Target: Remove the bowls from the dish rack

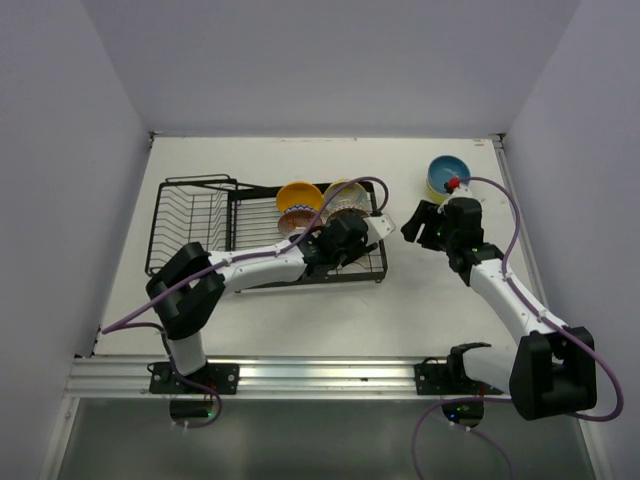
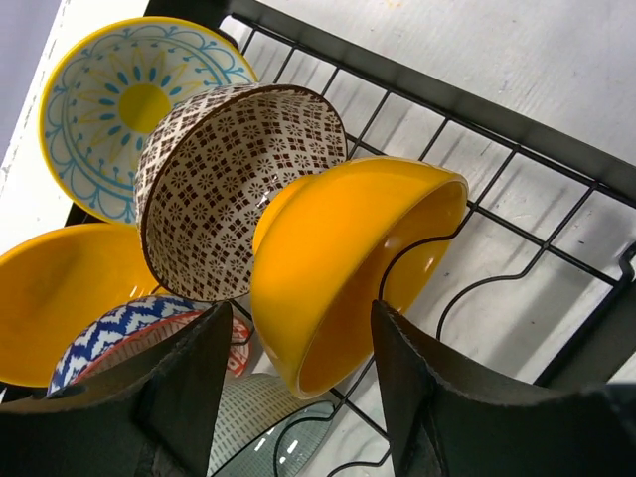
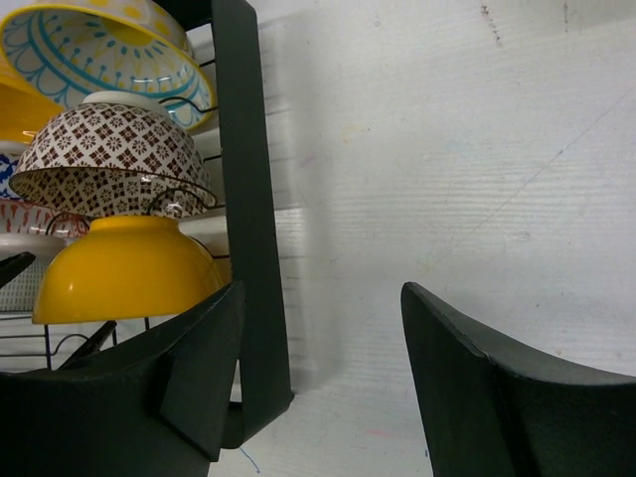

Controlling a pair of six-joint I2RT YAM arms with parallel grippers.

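Note:
The black wire dish rack [image 1: 200, 215] lies at the left of the table, with several bowls crowded at its right end. My left gripper [image 2: 301, 308] is open there and straddles the lower wall of a tilted orange-yellow bowl [image 2: 338, 248], one finger outside and one toward its inside, gaps showing on both sides. Behind that bowl lean a red-brown patterned bowl [image 2: 229, 179] and a yellow bowl with blue pattern [image 2: 119, 89]. My right gripper [image 1: 415, 222] stands open over bare table just right of the rack, holding nothing.
A blue bowl [image 1: 447, 170] sits on a yellow one at the back right of the table. More bowls stay in the rack: another yellow one [image 2: 60, 298], a blue-and-red patterned one [image 2: 129, 328] and a pale grey-green one [image 2: 258, 417]. The rack's end bar [image 3: 248, 199] stands close to my right gripper.

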